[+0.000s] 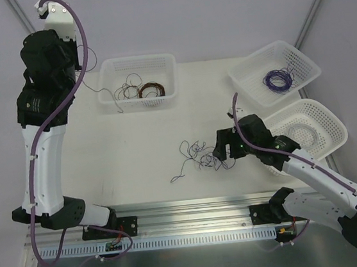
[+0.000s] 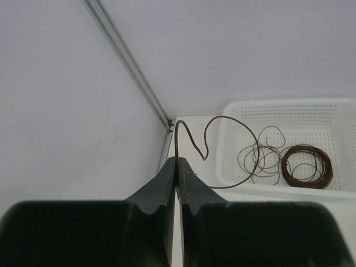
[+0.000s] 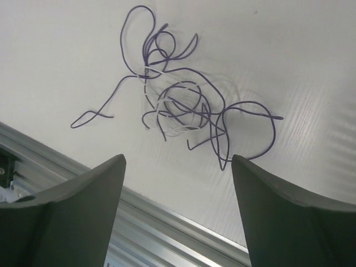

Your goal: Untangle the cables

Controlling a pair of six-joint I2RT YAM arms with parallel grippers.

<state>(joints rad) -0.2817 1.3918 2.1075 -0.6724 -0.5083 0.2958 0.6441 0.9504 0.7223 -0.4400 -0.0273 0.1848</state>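
Note:
The cables (image 1: 198,155) lie as a loose clump of thin purple wires with some whitish strands on the table's middle front, and show in the right wrist view (image 3: 178,105). My right gripper (image 1: 222,152) is open and empty just right of the clump; in the right wrist view (image 3: 178,161) the clump lies just beyond the fingertips. My left gripper (image 1: 78,61) is raised at the back left and shut on a thin brown wire (image 2: 222,119). That wire hangs from the fingertips (image 2: 177,161) in the air.
The back basket (image 1: 135,66) holds a red-brown coil (image 1: 153,89) and loose brown wire (image 1: 125,89). A right basket (image 1: 299,58) holds a purple coil (image 1: 277,79). A nearer right basket (image 1: 326,123) holds a whitish coil (image 1: 289,140). A metal rail (image 1: 193,206) runs along the front.

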